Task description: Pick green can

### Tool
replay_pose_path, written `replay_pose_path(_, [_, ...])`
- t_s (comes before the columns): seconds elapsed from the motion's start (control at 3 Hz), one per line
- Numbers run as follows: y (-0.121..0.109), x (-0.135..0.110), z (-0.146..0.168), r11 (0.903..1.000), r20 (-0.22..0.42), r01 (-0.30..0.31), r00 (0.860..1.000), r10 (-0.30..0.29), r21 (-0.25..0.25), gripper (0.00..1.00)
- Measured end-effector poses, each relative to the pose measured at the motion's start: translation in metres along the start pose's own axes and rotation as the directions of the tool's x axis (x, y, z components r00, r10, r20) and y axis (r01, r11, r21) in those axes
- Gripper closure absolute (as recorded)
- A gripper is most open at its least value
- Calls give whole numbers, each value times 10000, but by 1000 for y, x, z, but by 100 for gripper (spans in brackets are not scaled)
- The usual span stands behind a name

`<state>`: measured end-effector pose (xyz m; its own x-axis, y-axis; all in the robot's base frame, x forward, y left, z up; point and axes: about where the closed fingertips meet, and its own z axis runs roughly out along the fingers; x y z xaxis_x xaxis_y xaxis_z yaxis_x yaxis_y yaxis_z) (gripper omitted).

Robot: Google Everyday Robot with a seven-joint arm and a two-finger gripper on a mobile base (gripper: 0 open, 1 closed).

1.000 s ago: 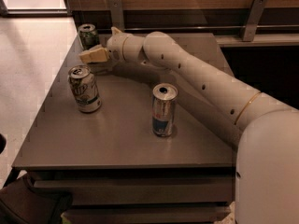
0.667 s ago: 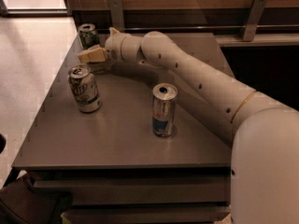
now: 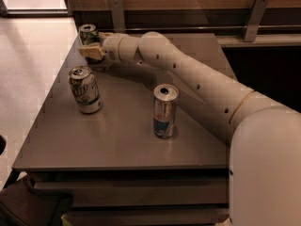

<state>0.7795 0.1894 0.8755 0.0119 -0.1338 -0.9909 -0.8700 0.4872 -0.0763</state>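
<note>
We are seeing the green can (image 3: pixel 88 33) standing upright at the far left corner of the table (image 3: pixel 117 145). The gripper (image 3: pixel 92 52) is sitting against its lower body; we cannot tell whether it is clamping. The white can (image 3: pixel 85 89) and the slim silver-blue can (image 3: pixel 165 110) are standing nearer, well apart.

- My cream claw (image 3: pixel 92 52), at the far left corner of the flat grey worktop (image 3: pixel 108 140), hides the lower half of the dark green drink can with silver top (image 3: pixel 88 32).
- I can't tell whether they touch.
- The thick cream arm (image 3: pixel 197 86) runs off the right and bottom edges.
</note>
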Motion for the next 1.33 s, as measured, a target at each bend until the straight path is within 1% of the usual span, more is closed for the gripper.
replay_pose_path(0.67, [4,0,4,10000,4,-9,10000,9,-80,86])
replay_pose_path(1.0, [7,0,6,9999,6,-12,10000,12,-120,100])
replay_pose_path(1.33, [7,0,6,9999,6,-12,10000,12,-120,100])
